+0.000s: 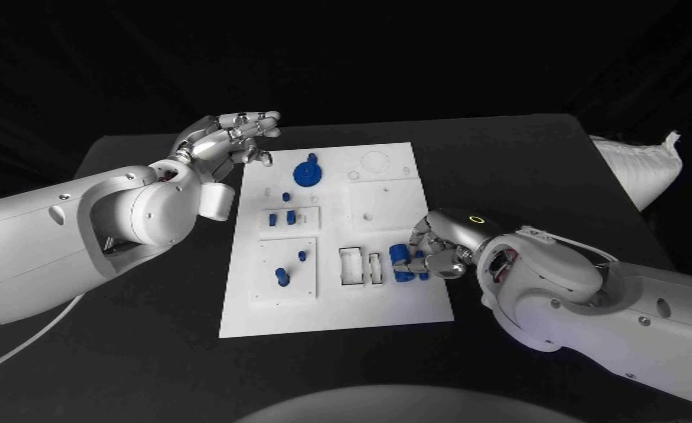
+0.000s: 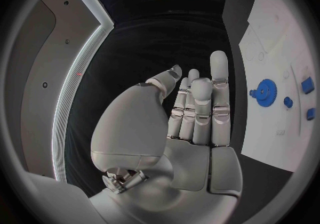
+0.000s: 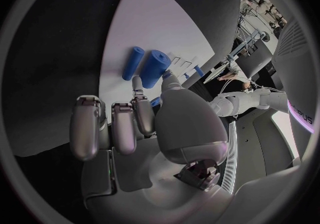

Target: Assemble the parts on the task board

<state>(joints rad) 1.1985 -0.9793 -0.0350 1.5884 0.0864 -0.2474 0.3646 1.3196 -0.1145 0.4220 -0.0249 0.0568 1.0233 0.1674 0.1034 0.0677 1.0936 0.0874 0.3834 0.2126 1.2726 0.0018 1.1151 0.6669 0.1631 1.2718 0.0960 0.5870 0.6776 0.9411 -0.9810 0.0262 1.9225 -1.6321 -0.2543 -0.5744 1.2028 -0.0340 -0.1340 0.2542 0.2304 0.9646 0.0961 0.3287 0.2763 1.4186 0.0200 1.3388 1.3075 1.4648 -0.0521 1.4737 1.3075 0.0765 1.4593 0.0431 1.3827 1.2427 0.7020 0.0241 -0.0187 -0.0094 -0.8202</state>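
The right hand (image 1: pixel 440 246) is held over the near right edge of the board (image 1: pixel 389 308), which is lying in the middle of the black surface (image 1: pixel 519 173). Its fingers (image 3: pixel 136 109) are curling down onto a blue cylinder (image 1: pixel 402 262) lying on the board; the right wrist view shows one fingertip and the thumb touching a thick cylinder (image 3: pixel 154 68), with a thinner blue cylinder (image 3: pixel 133 63) lying just beside it. Whether the hand is actually gripping the part or merely touching it cannot be told.

Just left of these cylinders, two open rectangular frames (image 1: pixel 353 266) are sitting on the board. Farther left, small blue pegs (image 1: pixel 283 278) are standing in a square panel, and beyond them two blue blocks (image 1: pixel 281 217) are occupying another panel.

Toward the far end, a blue gear (image 1: pixel 307 174) is sitting on the board; the left wrist view shows this gear (image 2: pixel 266 89) beside smaller blue parts.

The left hand (image 1: pixel 231 139) is hovering off the far left corner of the board, above the surface, holding nothing. Its fingers (image 2: pixel 218 88) are partly bent and close together, with the thumb standing apart.
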